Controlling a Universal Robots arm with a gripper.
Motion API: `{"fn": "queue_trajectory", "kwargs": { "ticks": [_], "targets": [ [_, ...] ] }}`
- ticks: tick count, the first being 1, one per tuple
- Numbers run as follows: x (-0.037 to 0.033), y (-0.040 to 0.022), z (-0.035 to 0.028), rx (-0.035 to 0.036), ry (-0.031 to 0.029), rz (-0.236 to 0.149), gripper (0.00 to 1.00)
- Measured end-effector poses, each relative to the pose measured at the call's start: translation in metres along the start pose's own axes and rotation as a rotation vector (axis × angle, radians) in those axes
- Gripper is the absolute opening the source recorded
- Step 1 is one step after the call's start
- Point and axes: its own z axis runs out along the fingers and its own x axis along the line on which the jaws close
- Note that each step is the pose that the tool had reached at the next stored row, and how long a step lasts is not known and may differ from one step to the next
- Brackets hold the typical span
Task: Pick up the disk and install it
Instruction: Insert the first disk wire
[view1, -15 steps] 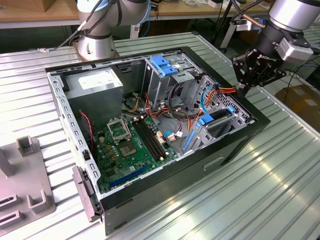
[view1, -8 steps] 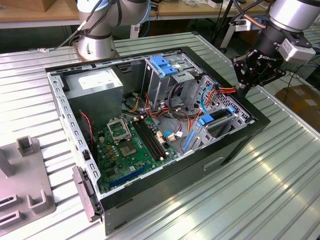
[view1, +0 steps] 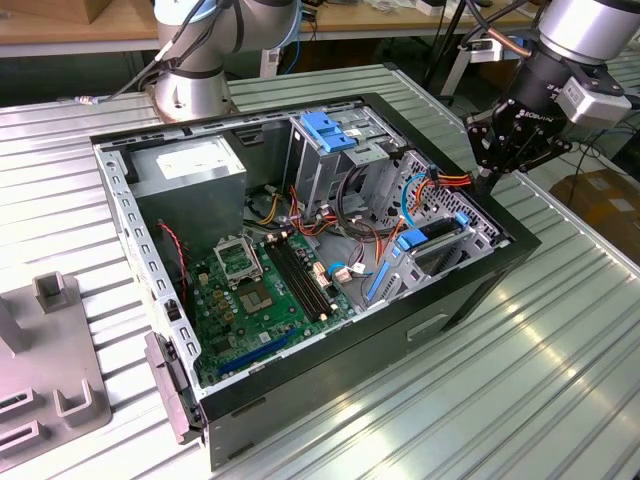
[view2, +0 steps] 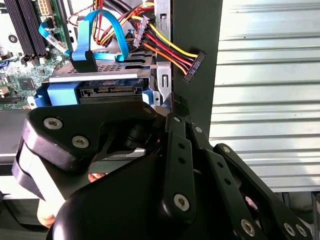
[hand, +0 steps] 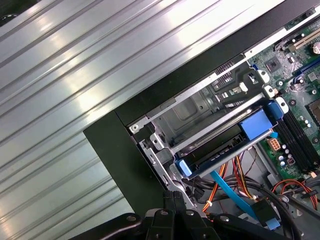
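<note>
Blue-bracketed disk (view1: 437, 234) already sitting in bay at case (view1: 470, 290) corner, exterior view's right end. Looks slotted in tbh. Just right of it, pincer (view1: 487, 178) over case rim, closed, gripping nothing. Reckon install step, nearly done. Any last push needs tips on bracket end, clear of power cables (view2: 167, 50).

Exterior view looking down at an angle from well back, taking in the whole open computer case (view1: 400, 340), gripper (view1: 487, 180) hanging at its two o'clock, both wrist views peering close past the gripper, all three sharing the disk (view1: 432, 234) at the case's corner.
</note>
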Motion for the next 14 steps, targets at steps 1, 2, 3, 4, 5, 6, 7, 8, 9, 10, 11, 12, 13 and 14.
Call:
{"fn": "queue_trajectory", "kwargs": {
  "ticks": [1,2,3,4,5,6,7,8,9,10,11,12,13,14],
  "targets": [
    [0.0,0.0,0.0,0.0,0.0,0.0,0.1],
    [0.0,0.0,0.0,0.0,0.0,0.0,0.11],
    [0.0,0.0,0.0,0.0,0.0,0.0,0.16],
    [0.0,0.0,0.0,0.0,0.0,0.0,0.16],
    [0.0,0.0,0.0,0.0,0.0,0.0,0.24],
    [0.0,0.0,0.0,0.0,0.0,0.0,0.24],
    [0.0,0.0,0.0,0.0,0.0,0.0,0.24],
    [0.0,0.0,0.0,0.0,0.0,-0.002,0.24],
    [0.0,-0.0003,0.0,0.0001,0.0,-0.005,0.24],
    [0.0,-0.0015,0.0,0.0002,0.0,-0.01,0.25],
    [-0.0002,-0.0029,0.0,0.0003,0.0,-0.013,0.25],
    [-0.0005,-0.0045,0.0001,0.0002,0.0001,-0.015,0.25],
    [-0.0012,-0.0074,0.0003,0.0004,0.0001,-0.019,0.31],
    [-0.0017,-0.0095,0.0006,0.0004,0.0002,-0.021,0.31]
  ]
}}
